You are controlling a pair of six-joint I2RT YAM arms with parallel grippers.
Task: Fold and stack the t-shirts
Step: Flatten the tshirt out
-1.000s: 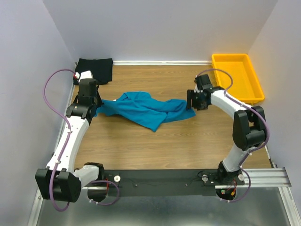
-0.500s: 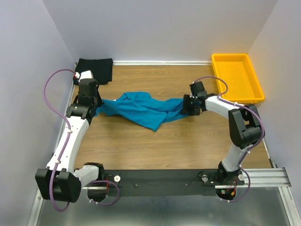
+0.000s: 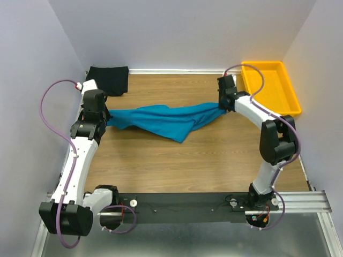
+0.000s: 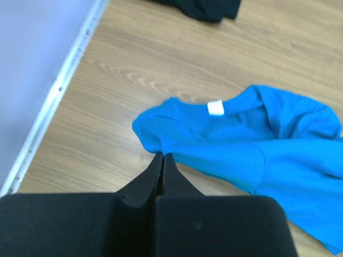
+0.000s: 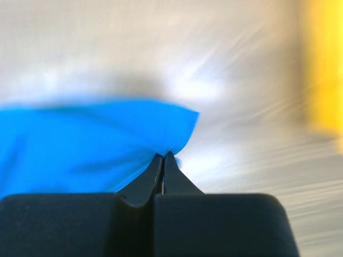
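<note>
The teal-blue t-shirt [image 3: 161, 119] hangs stretched between both grippers across the middle of the table. My left gripper [image 3: 105, 119] is shut on its left end; in the left wrist view the closed tips [image 4: 162, 155] pinch an edge of the teal cloth [image 4: 257, 144] near the collar with its white label [image 4: 215, 108]. My right gripper [image 3: 222, 108] is shut on the right end, and its wrist view, blurred by motion, shows the tips [image 5: 163, 155] pinching a corner of teal cloth [image 5: 80, 144]. The black t-shirt [image 3: 110, 79] lies folded flat in the back left corner [image 4: 203, 6].
A yellow plastic tray [image 3: 293, 101] stands at the back right, close to the right of the right gripper; it is a yellow blur [image 5: 324, 69] in the right wrist view. Walls close in the table on the left, back and right. The black arm rail runs along the near edge.
The right gripper shut on the teal shirt's right end and pulled it back and to the right, drawing the shirt taut. The left arm shifted slightly left, still holding its end.
</note>
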